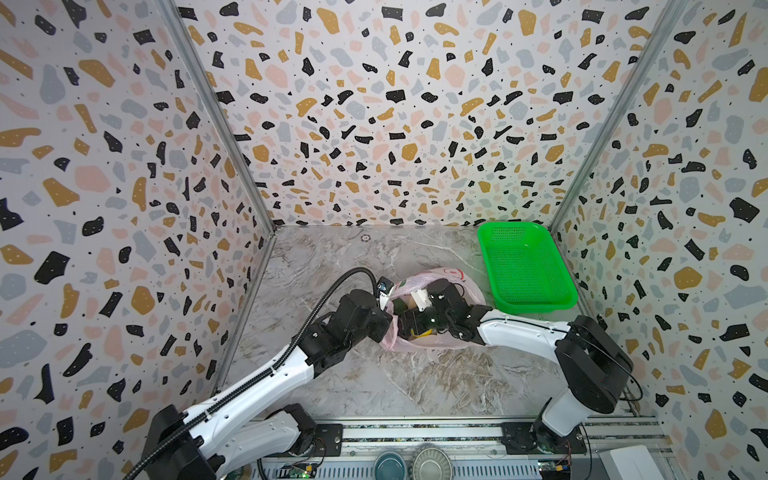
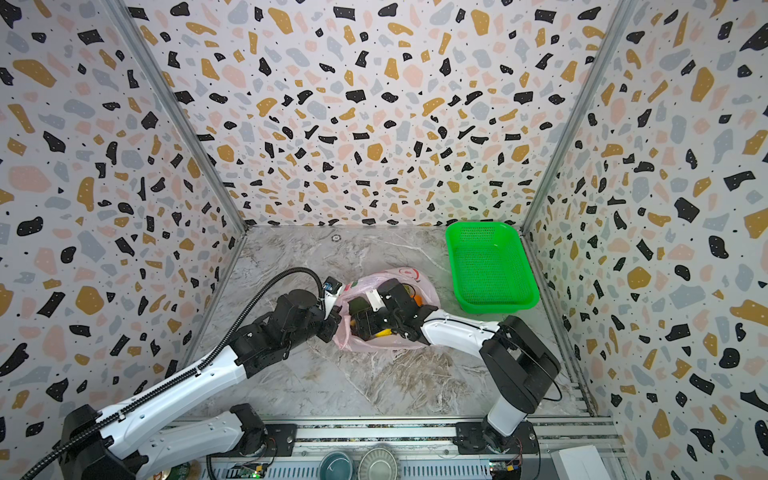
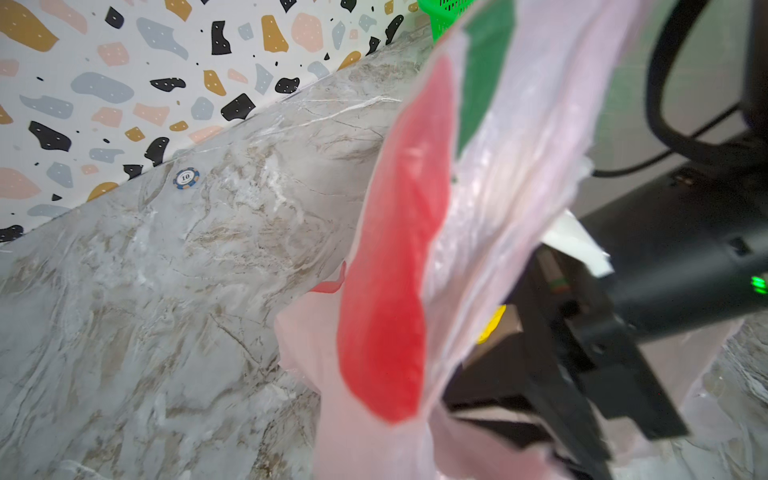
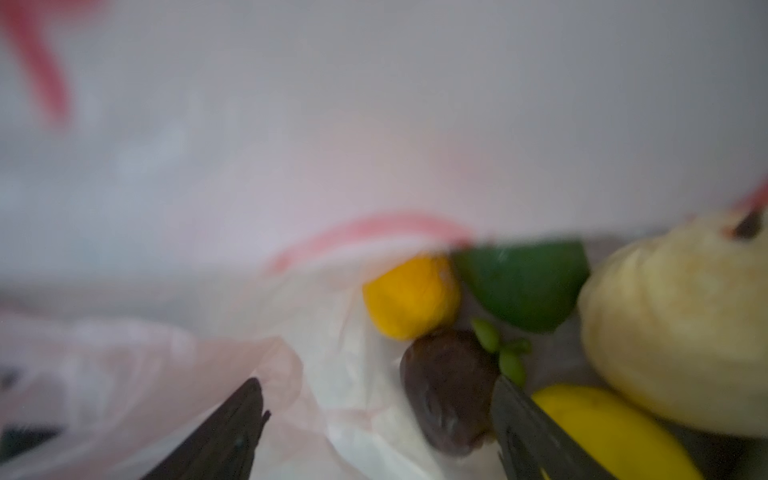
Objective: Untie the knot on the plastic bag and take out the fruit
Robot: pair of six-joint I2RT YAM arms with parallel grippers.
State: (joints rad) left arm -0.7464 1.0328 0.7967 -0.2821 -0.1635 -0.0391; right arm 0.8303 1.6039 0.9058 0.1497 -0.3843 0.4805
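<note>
The pale pink plastic bag point(image 1: 419, 276) point(image 2: 376, 277) lies mid-table with its mouth pulled open. My left gripper point(image 1: 385, 326) point(image 2: 335, 328) is shut on the bag's left rim. In the left wrist view the film with its red print point(image 3: 395, 249) drapes over and hides the fingers. My right gripper point(image 4: 378, 382) is inside the bag, open, with the blackish-brown fruit point(image 4: 449, 395) lying loose between its fingers, close to one of them. Beyond it sit orange point(image 4: 411, 295), dark green point(image 4: 523, 286), cream-white point(image 4: 673, 332) and yellow point(image 4: 602, 428) fruit. The knot is out of view.
An empty green mesh basket point(image 1: 525, 266) point(image 2: 490, 266) stands at the back right against the wall. A small poker chip point(image 3: 186, 178) point(image 1: 365, 237) lies near the back wall. Two bowls point(image 1: 390, 465) sit below the front rail. Patterned walls close three sides.
</note>
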